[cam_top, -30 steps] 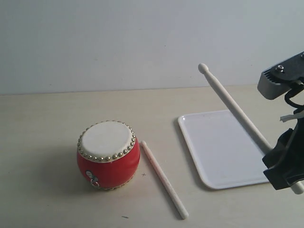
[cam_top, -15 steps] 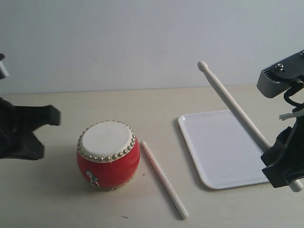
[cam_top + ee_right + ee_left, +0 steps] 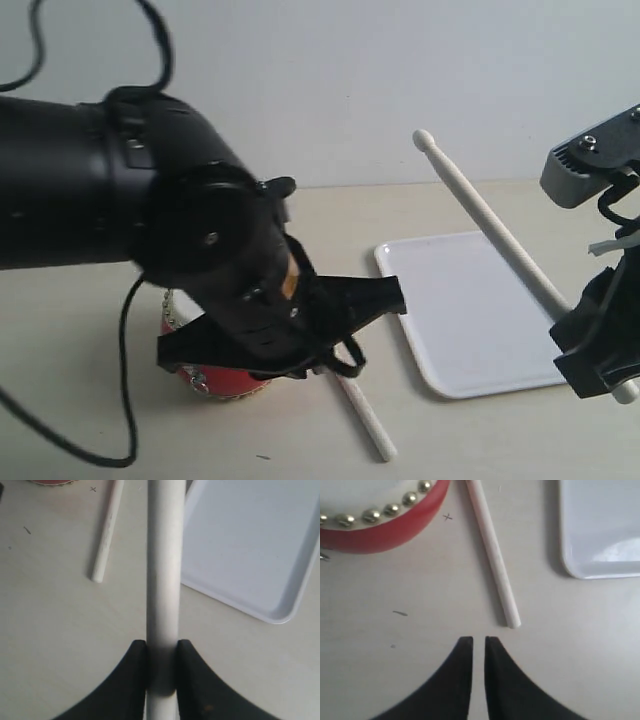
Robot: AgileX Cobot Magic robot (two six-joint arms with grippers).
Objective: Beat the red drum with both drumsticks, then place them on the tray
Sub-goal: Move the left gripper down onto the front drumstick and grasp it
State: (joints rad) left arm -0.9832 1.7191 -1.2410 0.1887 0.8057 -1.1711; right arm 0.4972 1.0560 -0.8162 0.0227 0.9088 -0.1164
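Seeing right pincer (image 3: pixel 161 645) clamped on one drumstick (image 3: pixel 490 215), slanted tip-up near the tray (image 3: pixel 470 320). Reading left pincer (image 3: pixel 473 640) as closed to a thin slit, gripping nothing, over the desk (image 3: pixel 395 645) just off the end of the second drumstick (image 3: pixel 492 555). Finding that stick flat on the desk between red drum (image 3: pixel 375 527) and tray, touching neither. Can't see most of the drum in exterior view: blocked by left arm (image 3: pixel 120 200).

The red drum (image 3: pixel 375 535) has a cream head ringed with gold studs (image 3: pixel 390 510). The held drumstick (image 3: pixel 162 555) and lying drumstick (image 3: pixel 492 555) are pale cream, the tray (image 3: pixel 600 530) white, the left gripper (image 3: pixel 473 641) and right gripper (image 3: pixel 161 646) black.
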